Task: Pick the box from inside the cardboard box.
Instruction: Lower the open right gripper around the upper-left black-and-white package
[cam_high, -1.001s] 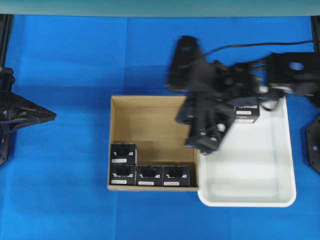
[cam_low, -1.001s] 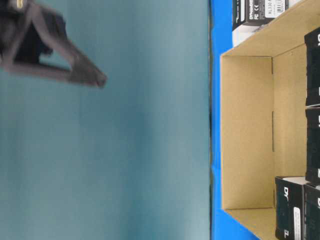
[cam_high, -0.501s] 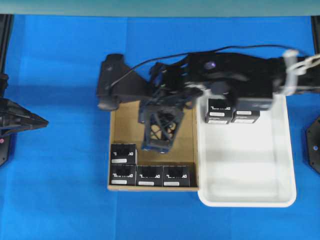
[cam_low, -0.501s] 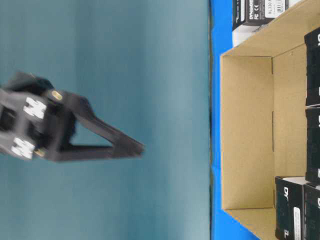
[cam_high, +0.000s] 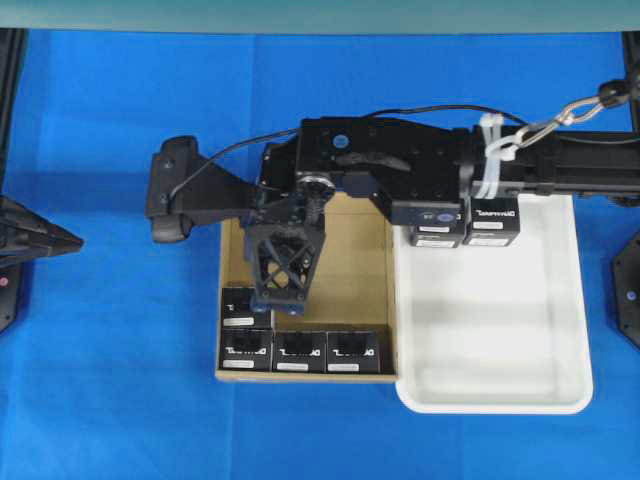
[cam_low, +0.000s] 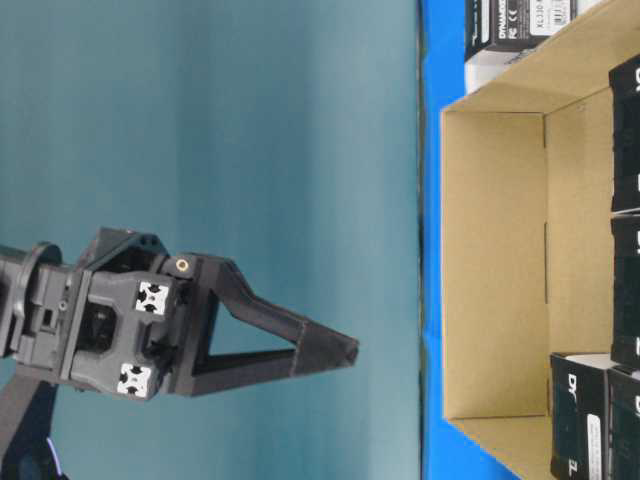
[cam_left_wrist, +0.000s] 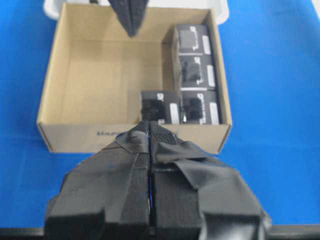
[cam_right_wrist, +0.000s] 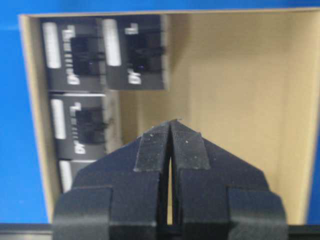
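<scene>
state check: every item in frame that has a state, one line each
cardboard box: open-topped, four black boxes inside, the rest of its floor bare.
black boxes: three in a row along one wall, a fourth behind the end one.
white tray: two black boxes at one end.
right gripper: shut, empty, over the carton.
left gripper: shut, empty, outside the carton.

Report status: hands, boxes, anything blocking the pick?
Right hand shut, empty, above the cardboard box. Left hand shut, parked outside. Four black boxes inside. Nothing blocking.
</scene>
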